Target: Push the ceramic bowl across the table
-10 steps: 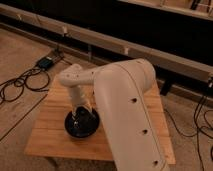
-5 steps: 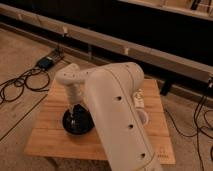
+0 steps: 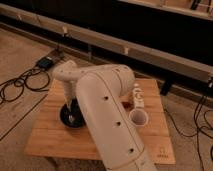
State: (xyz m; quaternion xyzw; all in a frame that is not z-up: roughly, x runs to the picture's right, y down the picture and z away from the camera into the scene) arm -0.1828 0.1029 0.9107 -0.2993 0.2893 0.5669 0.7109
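Change: ceramic bowl [image 3: 64, 119] sits a shade further from the white cup [image 3: 139, 118] than a second ago; the tool [image 3: 73, 116] and the big white arm [image 3: 107, 115] have swung the same way
Meaning: I'd say the push is live and working; the bowl is sliding, though little table [image 3: 50, 142] remains on the side away from the cup
Tool: down inside the bowl, well apart from the cup; open or closed, cannot tell
Bowl position: on the table, well apart from the cup, towards the table's opposite end; partly hidden behind the arm
Bowl facing: upright, mouth up, no tilt showing
Long axis: none; it's round, so any push direction suits it equally
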